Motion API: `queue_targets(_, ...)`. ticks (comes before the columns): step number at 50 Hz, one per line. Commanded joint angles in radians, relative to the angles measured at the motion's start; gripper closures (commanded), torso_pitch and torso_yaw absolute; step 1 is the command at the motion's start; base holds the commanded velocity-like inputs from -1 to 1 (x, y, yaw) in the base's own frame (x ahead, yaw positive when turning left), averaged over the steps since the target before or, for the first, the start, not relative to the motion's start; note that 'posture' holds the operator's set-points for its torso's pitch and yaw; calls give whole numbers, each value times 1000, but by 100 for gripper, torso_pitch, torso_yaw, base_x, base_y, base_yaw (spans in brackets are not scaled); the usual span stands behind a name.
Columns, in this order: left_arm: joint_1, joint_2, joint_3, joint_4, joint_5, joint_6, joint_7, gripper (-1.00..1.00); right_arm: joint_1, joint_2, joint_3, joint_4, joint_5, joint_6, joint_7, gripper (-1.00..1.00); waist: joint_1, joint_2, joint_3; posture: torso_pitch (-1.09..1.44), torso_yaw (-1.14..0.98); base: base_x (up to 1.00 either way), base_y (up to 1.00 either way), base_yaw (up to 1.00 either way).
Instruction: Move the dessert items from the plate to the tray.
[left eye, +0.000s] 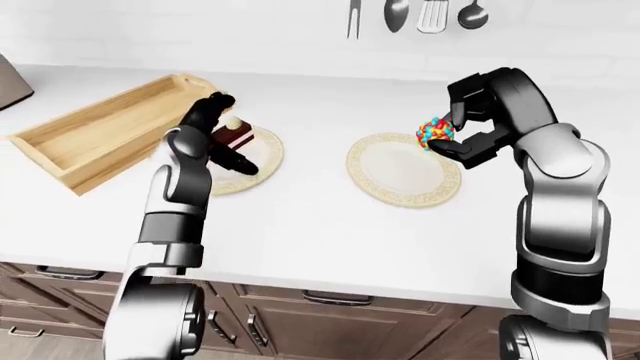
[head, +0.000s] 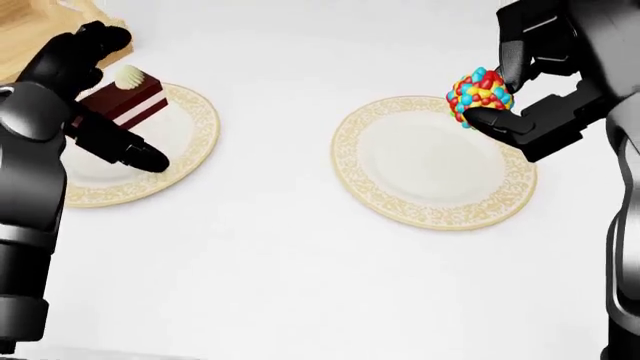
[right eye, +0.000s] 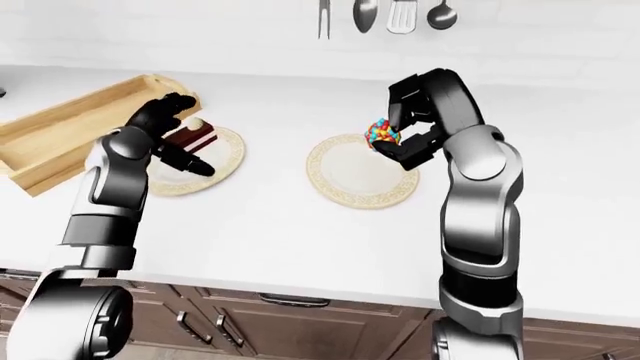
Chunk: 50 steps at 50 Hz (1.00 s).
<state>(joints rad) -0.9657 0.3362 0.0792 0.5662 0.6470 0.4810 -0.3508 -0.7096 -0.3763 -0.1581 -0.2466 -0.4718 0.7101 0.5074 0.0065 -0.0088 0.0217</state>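
Head view: right hand (head: 505, 101) is closed on a ball of coloured candies (head: 478, 93), fingers above and below it, held in the air over the upper right rim of the plate (head: 432, 206) below the hand; that plate carries nothing else. Left hand (head: 95, 97) has its fingers spread around a slice of chocolate cake (head: 128, 99) with a dab of cream on top: one finger lies just below the slice on the second plate (head: 190, 139), the others sit at its upper left. Fingers look open, not clamped; cannot tell whether they touch the cake. Cake sits on that plate, on the side toward the tray. Left-eye view: wooden tray (left eye: 95, 135) lies up and to the left of the left hand, just beside the cake plate, nothing in it. Both plates rest on the white table (left eye: 320, 225), near each other but apart. Four utensils (left eye: 415, 16) hang on the wall above the right hand.
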Motion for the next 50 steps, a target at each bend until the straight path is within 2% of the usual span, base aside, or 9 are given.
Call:
queue_targets(1, -22, 10, 0, -4, 14, -24, 33, -59, -29, -12, -11, -23, -2, -28, -16, 100, -1, -2, -21, 0, 0, 0, 0, 0)
queue_targets(12, -15, 16, 3, 62, -1, -66, 80, -44, -22, -10, -11, -33, -4, -24, -15, 100, -2, 1, -23, 0, 0, 0, 0, 0)
queue_targets(18, -18, 19, 3, 86, -7, -82, 102, -22, -17, -9, -12, -26, 0, -33, -21, 100, -4, 4, -28, 0, 0, 0, 0, 0)
queue_targets(39, -10, 24, -12, 229, 10, -199, 217, -7, 5, 2, -12, -17, 5, -56, -36, 100, -6, 8, -41, 0, 0, 0, 0, 0)
queue_targets(44, -16, 26, -11, 261, 14, -221, 233, 0, 7, 2, -11, -11, 6, -62, -41, 100, -7, 9, -41, 0, 0, 0, 0, 0)
queue_targets(50, -4, 26, -10, 218, 21, -206, 222, 9, 2, -1, -13, -15, 6, -56, -38, 100, -10, 10, -41, 0, 0, 0, 0, 0)
